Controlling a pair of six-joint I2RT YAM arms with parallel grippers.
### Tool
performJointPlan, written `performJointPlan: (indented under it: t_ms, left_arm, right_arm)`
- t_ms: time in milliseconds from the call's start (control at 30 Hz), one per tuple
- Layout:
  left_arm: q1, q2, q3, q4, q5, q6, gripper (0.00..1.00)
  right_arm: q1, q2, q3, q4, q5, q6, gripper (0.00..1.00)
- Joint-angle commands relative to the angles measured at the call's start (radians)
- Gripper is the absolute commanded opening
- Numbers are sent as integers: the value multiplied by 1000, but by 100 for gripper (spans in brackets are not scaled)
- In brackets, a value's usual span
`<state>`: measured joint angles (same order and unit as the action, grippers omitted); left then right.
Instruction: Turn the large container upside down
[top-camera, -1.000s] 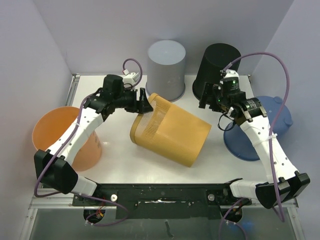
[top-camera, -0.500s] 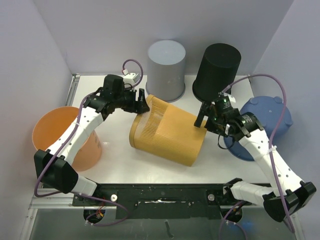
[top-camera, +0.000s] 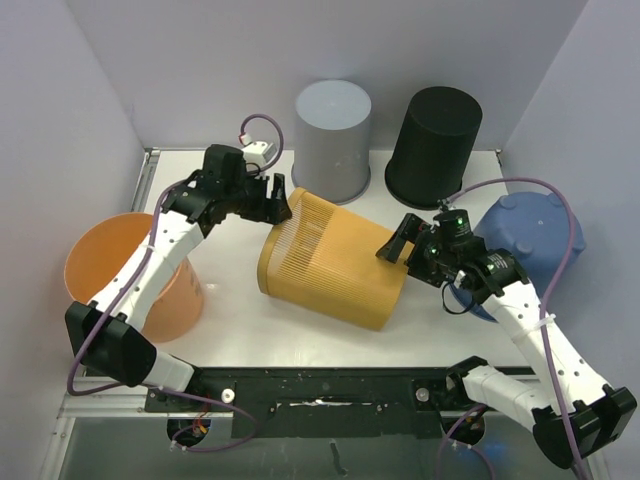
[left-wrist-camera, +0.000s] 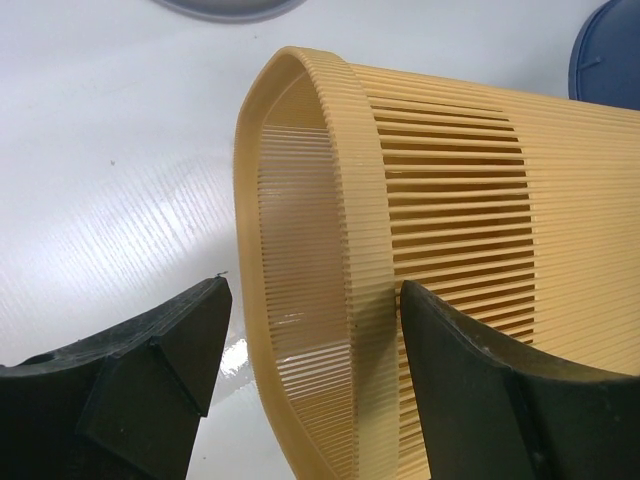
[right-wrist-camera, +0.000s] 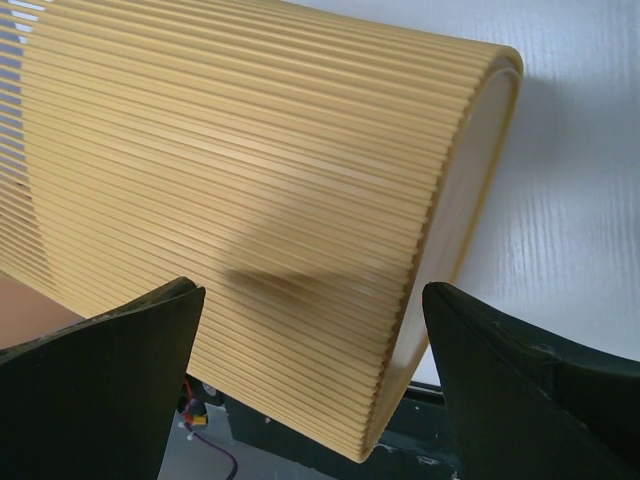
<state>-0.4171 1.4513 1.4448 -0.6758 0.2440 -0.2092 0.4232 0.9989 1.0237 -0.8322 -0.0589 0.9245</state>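
Container of yellow slatted plastic (top-camera: 335, 265), large, lies on its side mid white table (top-camera: 240, 325). Its long axis runs left-rear to right-front, open mouth toward left gripper (top-camera: 281, 202), closed base toward right gripper (top-camera: 398, 240). Left fingers are wide and straddle the rim wall, unclamped. Right fingers are spread fully over the base edge, holding nothing. Both arms reach inward, wrists angled down; left looks nearer a grip.
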Motion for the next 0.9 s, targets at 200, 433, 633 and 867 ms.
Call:
performJointPlan:
  t_ms: [200,433,633,867]
  left_arm:
    - [40,-71,86,-40,34,6,68]
    - [98,-83,74,-48,105,-14,67]
    - [128,-78,15,-41,88,-38,67]
    - [139,-66,-33,-9,135,-57,66]
  right_arm:
    - [-41,-29,-22,108,-115,6,97]
    - [-44,-26,-17,115,-131,-2,98]
    - [-45,-23,9,68,-140,-20,98]
    - [-44,-22,29,74,-133,-37,97]
